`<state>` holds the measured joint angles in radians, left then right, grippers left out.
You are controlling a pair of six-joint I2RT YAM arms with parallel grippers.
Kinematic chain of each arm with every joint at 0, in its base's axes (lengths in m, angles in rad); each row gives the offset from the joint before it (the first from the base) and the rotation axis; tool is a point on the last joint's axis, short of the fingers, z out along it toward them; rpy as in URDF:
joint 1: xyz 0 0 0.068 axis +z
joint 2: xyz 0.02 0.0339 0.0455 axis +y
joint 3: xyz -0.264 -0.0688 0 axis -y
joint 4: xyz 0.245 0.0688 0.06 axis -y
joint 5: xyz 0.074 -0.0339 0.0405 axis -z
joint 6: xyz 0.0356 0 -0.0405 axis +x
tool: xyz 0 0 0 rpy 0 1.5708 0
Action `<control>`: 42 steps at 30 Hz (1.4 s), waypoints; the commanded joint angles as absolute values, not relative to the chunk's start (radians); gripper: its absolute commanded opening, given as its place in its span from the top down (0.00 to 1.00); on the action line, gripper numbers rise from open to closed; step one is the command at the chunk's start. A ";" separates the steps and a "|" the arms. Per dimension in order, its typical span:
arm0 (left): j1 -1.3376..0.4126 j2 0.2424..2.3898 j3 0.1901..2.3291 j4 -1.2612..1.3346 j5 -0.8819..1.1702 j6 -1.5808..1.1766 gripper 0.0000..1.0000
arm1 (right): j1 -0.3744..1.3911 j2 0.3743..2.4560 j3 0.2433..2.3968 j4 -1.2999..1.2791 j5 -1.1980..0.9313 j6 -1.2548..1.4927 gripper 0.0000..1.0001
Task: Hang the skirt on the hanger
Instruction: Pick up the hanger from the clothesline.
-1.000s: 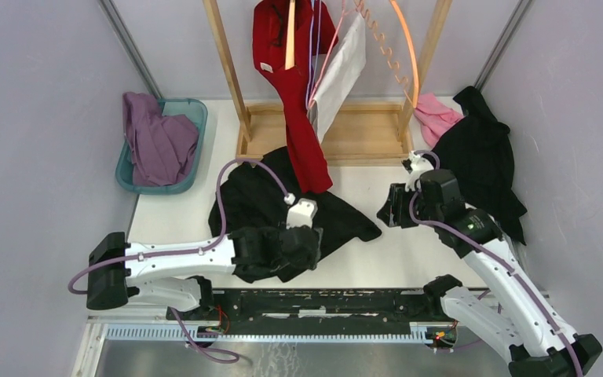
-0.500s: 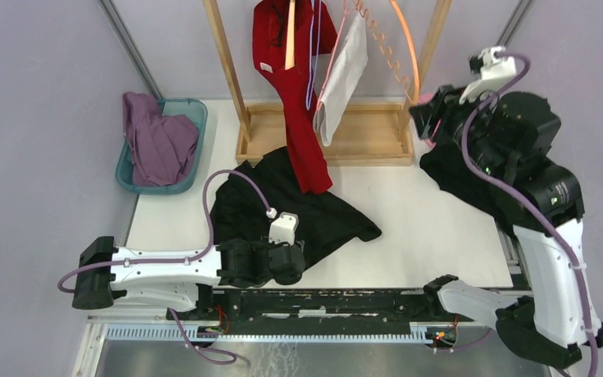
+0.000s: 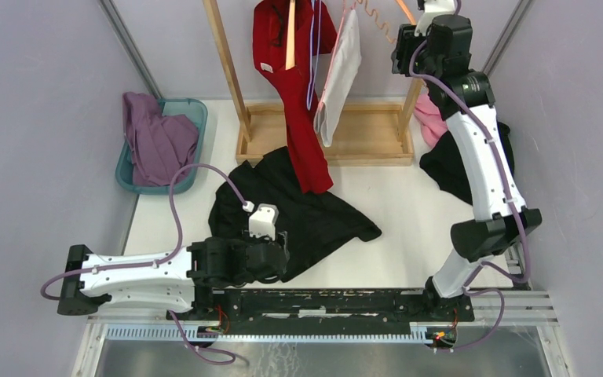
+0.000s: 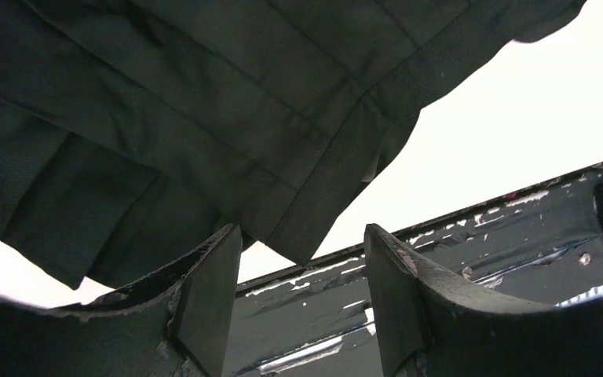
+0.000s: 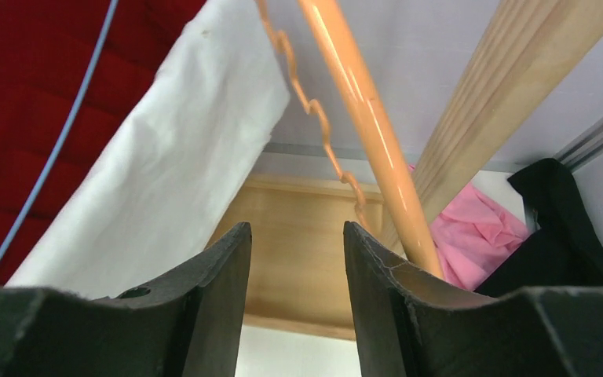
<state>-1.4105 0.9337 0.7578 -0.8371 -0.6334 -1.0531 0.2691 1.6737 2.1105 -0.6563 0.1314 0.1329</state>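
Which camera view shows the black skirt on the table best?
The top external view: the whole black skirt lies spread. The left wrist view shows only its pleated hem close up; the right wrist view shows none of it.

Top camera looks down over the whole table from the near edge. Left wrist view sits tight on the skirt. Right wrist view faces the hanger close up. The top view shares both.

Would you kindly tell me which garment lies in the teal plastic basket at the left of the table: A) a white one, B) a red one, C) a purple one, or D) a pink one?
C: the top view shows a crumpled purple garment filling the teal plastic basket.
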 commanded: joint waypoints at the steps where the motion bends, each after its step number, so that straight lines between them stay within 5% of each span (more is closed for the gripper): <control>1: -1.416 0.906 0.799 -0.884 -0.715 -1.094 0.34 | 0.205 1.705 2.239 -0.528 0.068 0.163 0.47; 13: -1.416 0.911 0.784 -0.906 -0.728 -1.108 0.34 | 0.175 1.628 2.135 -0.387 -0.068 0.138 0.47; 42: -1.415 0.864 0.791 -0.936 -0.729 -1.130 0.36 | 0.168 1.919 2.421 -0.500 -0.160 0.138 0.43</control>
<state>-1.4109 0.8879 0.7696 -0.9295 -0.6800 -1.0668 0.1719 1.9102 2.3665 -0.5346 -0.1356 0.1223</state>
